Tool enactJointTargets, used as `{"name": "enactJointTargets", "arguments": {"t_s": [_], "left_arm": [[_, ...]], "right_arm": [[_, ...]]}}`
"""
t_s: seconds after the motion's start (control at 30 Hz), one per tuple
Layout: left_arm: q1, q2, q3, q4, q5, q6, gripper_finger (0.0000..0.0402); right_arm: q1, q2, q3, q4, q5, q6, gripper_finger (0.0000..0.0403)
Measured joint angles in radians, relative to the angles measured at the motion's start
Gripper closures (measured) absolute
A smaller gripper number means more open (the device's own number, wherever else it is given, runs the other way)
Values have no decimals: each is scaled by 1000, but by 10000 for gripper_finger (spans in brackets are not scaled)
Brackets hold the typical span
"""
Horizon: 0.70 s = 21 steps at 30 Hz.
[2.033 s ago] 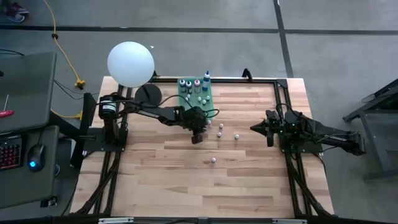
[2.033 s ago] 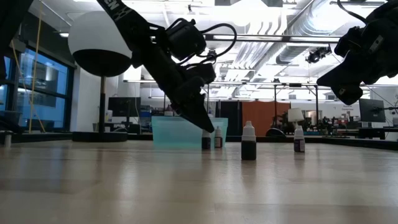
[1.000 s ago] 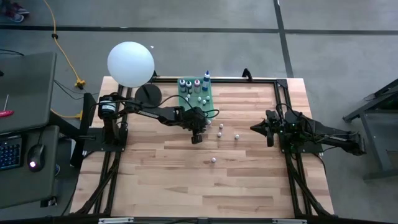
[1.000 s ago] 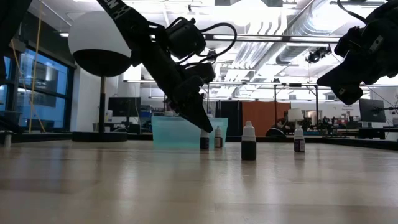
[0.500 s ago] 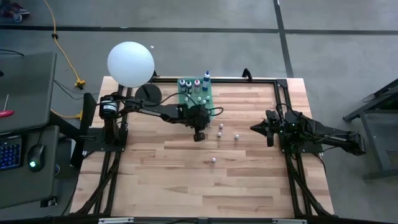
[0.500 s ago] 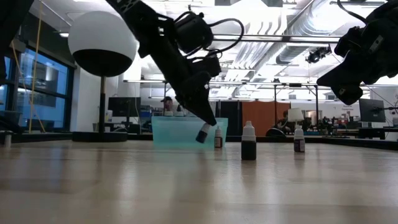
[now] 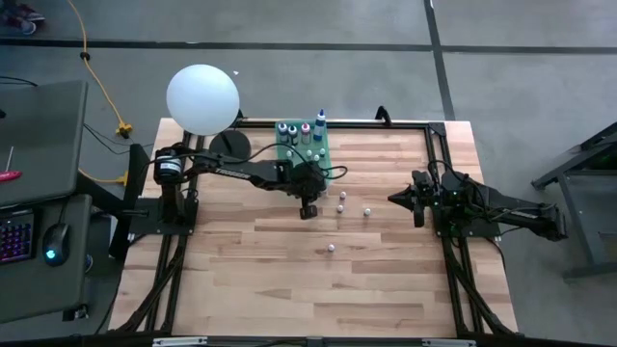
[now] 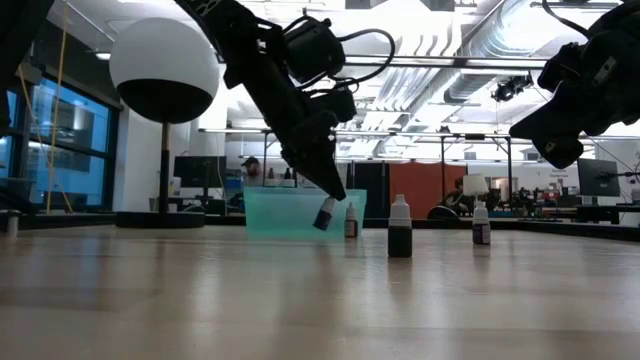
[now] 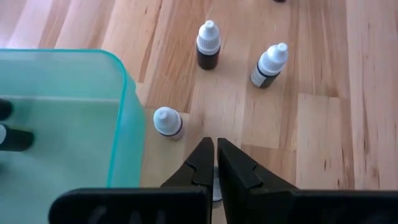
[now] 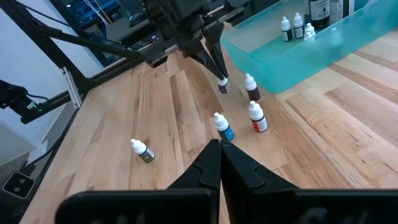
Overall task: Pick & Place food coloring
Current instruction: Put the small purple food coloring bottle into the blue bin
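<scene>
My left gripper (image 7: 308, 210) hangs just in front of the translucent green tray (image 7: 305, 145), shut on one small white-capped food coloring bottle (image 8: 324, 214) with a dark purple body (image 10: 222, 88). Three more bottles (image 9: 208, 46) (image 9: 269, 59) (image 9: 168, 121) stand upright on their bases on the wood close by. A fourth (image 7: 331, 248) stands nearer the table's middle. Several bottles (image 10: 296, 25) stand inside the tray. My right gripper (image 7: 395, 199) waits shut at the table's right side, over bare wood. My left gripper pinches the bottle's white cap end (image 10: 221, 79) between its two fingertips (image 8: 336, 193). The fingers slant down from the table's left side. The bottle hangs tilted below them, lifted clear of the table. In the left wrist view the fingers themselves hide the contact.
A big white ball lamp (image 7: 202, 98) on a round dark base stands at the table's far left corner, beside the tray. The nearest standing bottle (image 8: 350, 220) is just right of the held one. Bare wood (image 7: 289, 280) fills the table's near half.
My left gripper has shut on the bottle that stood on the wood and has risen with it. The bottle has come clear of the table and tipped from upright to a slant, base swung toward the left.
</scene>
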Motion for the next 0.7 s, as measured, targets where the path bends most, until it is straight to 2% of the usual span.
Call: {"name": "enactJointTargets", "arguments": {"t_s": [0.7], "left_arm": [[0,-33,2,-7,-1,-1,400]], "right_arm": [[0,0,0,0,0,-1,402]]}}
